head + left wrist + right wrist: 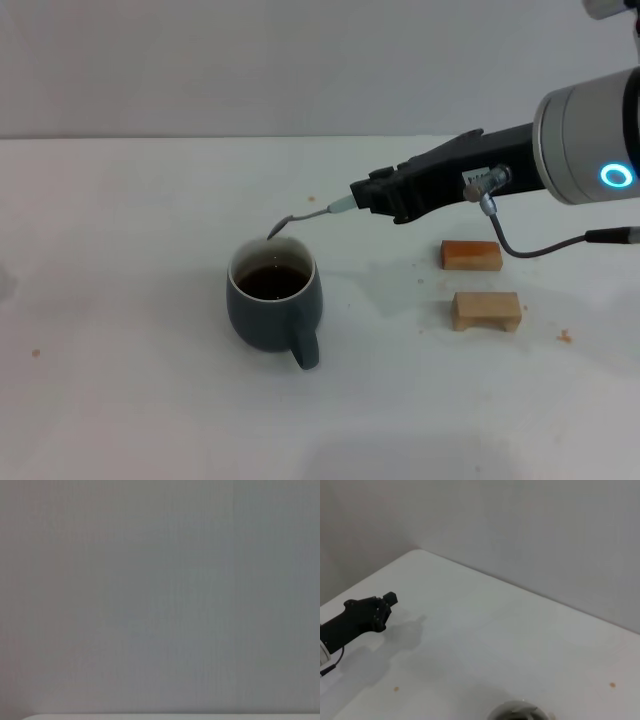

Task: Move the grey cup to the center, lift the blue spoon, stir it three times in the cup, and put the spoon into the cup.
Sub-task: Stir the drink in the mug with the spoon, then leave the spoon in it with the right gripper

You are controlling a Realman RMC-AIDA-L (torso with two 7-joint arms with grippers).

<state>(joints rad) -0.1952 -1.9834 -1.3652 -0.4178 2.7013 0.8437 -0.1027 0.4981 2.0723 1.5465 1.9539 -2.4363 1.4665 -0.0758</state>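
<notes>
Right gripper (362, 196) comes in from the right side of the head view, black fingers (385, 192) clamped on the handle end of the blue spoon (305, 217). Only the grey metal neck and bowl and a short pale piece of the handle stick out of the grip; the rest of the handle is hidden inside it. Spoon is held near-horizontal and slopes down to the left, bowl just above the far rim of the grey cup (272, 300), no visible contact with the cup or the liquid. Cup stands upright on the white surface (120, 400) around the middle of the view, dark brown liquid inside, loop handle pointing to the near right. Two small wooden blocks sit to the right of the cup, apart from it: orange-brown block (470, 255) farther away, pale block (486, 310) nearer, a small gap between them. A few tiny brown specks are scattered on the surface. Left gripper (384, 602) is out of the head view; right wrist view shows it as a dark shape over the surface's left side, well apart from the cup, can't tell whether its fingers are wide or narrow. That same view catches just a sliver of the cup rim at its edge. Left wrist view shows only a blank grey wall and a thin strip of surface edge.
</notes>
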